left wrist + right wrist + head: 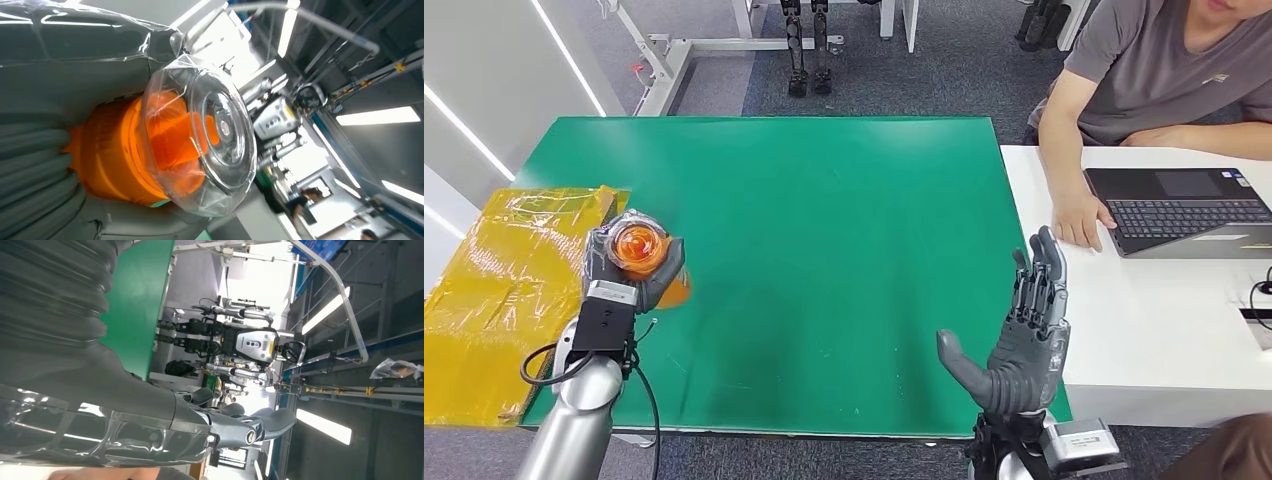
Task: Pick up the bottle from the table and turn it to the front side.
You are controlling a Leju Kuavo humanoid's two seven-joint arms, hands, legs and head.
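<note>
So the pickup part looks done: the left hand has the orange bottle wrapped in its fingers and lifted above the left edge of the green table, right next to the yellow plastic sheet. Its clear cap is pointing up toward the robot's head, so I can't tell whether it's turned to the front side yet; I'd guess that's what's left. The right hand hangs over the table's right side, fingers spread, holding nothing.
</note>
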